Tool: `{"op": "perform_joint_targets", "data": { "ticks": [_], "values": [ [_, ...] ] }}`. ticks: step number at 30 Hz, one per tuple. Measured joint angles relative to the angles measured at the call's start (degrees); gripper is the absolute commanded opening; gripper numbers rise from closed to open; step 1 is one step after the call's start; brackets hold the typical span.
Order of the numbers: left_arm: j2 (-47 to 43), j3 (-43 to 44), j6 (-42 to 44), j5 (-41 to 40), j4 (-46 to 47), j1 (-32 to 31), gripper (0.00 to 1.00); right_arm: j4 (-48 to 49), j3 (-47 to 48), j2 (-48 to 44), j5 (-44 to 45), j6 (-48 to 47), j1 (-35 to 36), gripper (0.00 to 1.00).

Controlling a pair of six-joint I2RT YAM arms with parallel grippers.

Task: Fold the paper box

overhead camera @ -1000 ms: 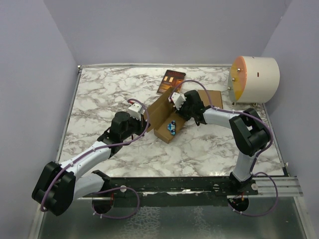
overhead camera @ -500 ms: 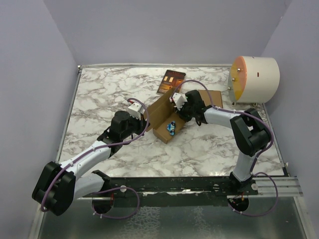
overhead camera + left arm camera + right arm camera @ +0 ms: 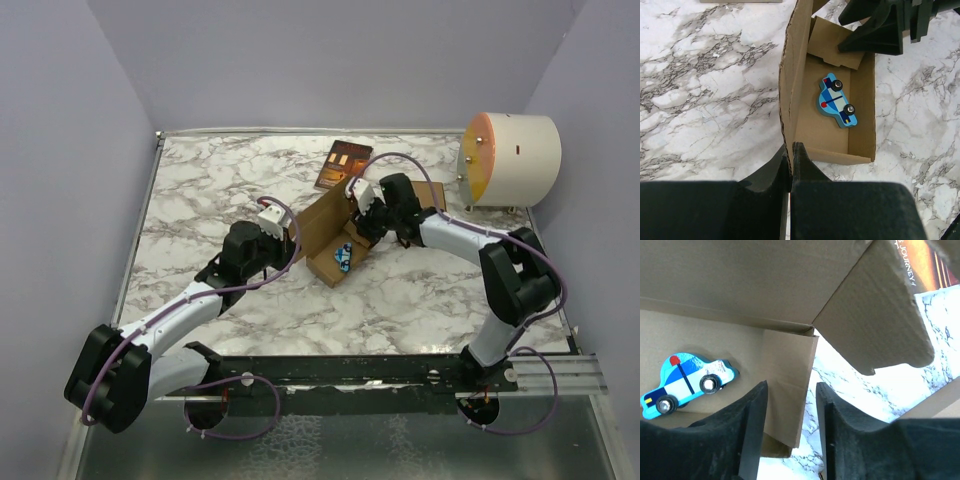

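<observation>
Two robot arms meet at the paper box (image 3: pixel 322 224) in the middle of the marble table (image 3: pixel 200 195). The left gripper (image 3: pixel 791 150) pinches its upright wall, the right gripper (image 3: pixel 791 386) stands slightly parted beside an end flap, and a toy car (image 3: pixel 837 101) lies inside.

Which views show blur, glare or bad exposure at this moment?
Top external: even light, sharp, soft shadows by the paper box. Left wrist: toy car crisp, left tool dark and nearly featureless. Right wrist: right tool close, dark and soft; table beyond it washed out.
</observation>
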Motion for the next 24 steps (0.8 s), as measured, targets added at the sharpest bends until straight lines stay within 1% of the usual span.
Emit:
{"op": "perform_joint_targets", "data": {
  "ticks": [4, 10, 12, 15, 20, 24],
  "values": [
    [0.0, 0.8, 1.2, 0.0, -0.7, 0.0, 0.00, -1.4, 0.0, -1.7, -2.8, -0.7, -1.6, 0.56],
    [0.1, 1.4, 2.9, 0.0, -1.2, 0.0, 0.00, -2.5, -1.3, -5.9, -8.8, -2.9, -6.3, 0.56],
    [0.4, 1.7, 3.3, 0.0, -1.2, 0.0, 0.00, -2.4, -1.5, -6.6, -9.6, -3.0, -7.7, 0.56],
    [1.3, 2.0, 3.7, 0.1, -1.2, 0.0, 0.00, -2.5, -1.4, -5.6, -11.3, -3.0, -7.7, 0.57],
    [2.6, 2.6, 3.8, 0.8, -1.4, 0.0, 0.00, -2.9, -0.7, -1.4, -13.3, -1.6, -7.5, 0.57],
    [2.9, 2.7, 3.9, 1.3, -1.4, 0.0, 0.00, -3.5, -0.4, 0.9, -13.8, -0.4, -7.3, 0.55]
  ]
}}
